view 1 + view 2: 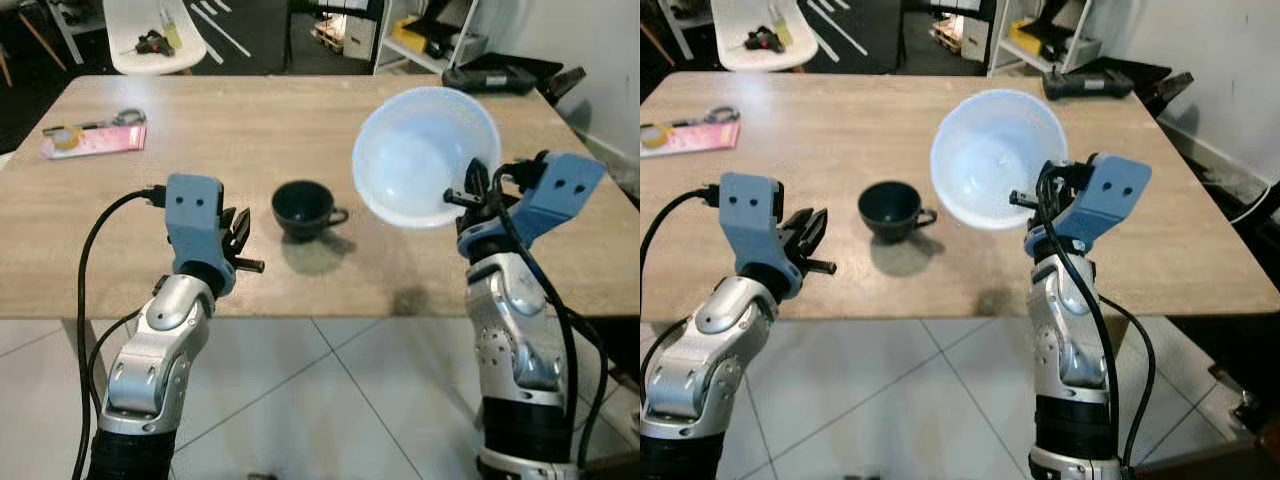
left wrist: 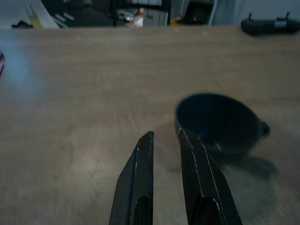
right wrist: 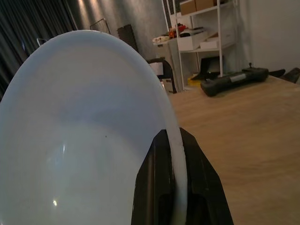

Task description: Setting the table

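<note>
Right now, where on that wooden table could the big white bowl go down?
Bare wood lies beyond the dark cup, and between it and the pink packet. The right gripper holds the white bowl above the right side, also bare. Tightest between cup and left gripper.

Above the wooden table (image 1: 250,120): one pale blue bowl (image 1: 420,155). On the table: one dark cup (image 1: 303,209), one pink packet (image 1: 95,138) with one tape roll (image 1: 65,138). Beyond stood one white chair (image 1: 150,30). Grippers numbered two: left gripper (image 1: 240,240), right gripper (image 1: 478,190).
</note>
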